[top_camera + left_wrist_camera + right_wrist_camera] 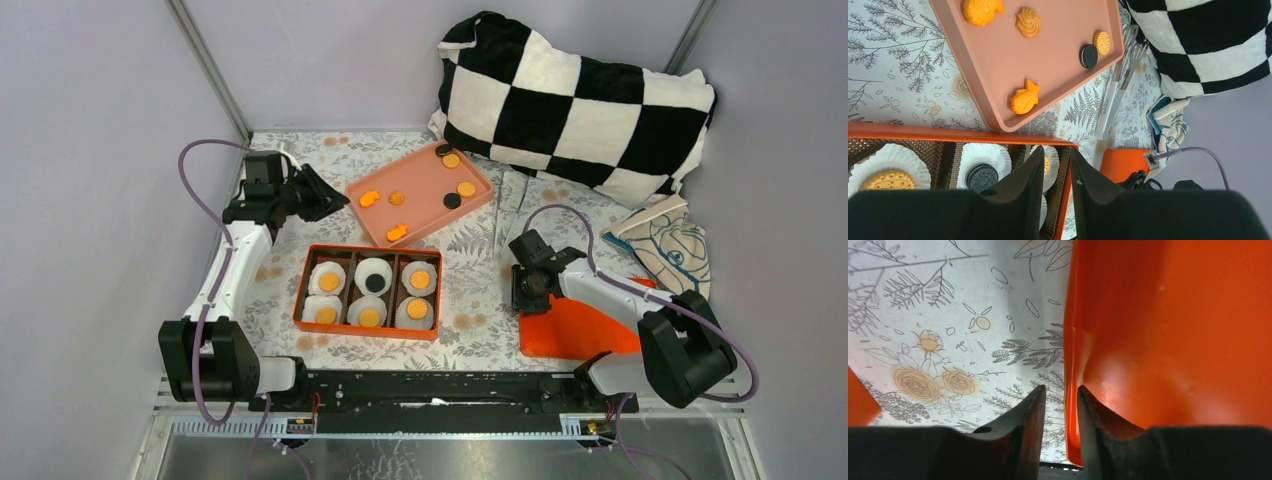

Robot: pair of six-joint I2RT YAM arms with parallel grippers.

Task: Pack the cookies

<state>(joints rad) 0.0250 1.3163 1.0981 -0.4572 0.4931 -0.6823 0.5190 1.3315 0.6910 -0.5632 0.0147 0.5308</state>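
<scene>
Our right end effector (pixel 1060 390) straddles the rim of the orange lid (pixel 1173 340), one finger inside it and the other just outside. A sliver of tabletop (pixel 923 315) shows between, so it is not yet clamped. We should seat the rim deep, squeeze firmly and lift level, since a thin lid may slip. Cookies (pixel 329 282) fill the orange box (pixel 370 250) at the lid's 9 o'clock. Spares lie on the pink tray (pixel 420 200), at the box's 1 o'clock. Our left end effector (pixel 1055 155) hovers empty, jaws slightly apart.
</scene>
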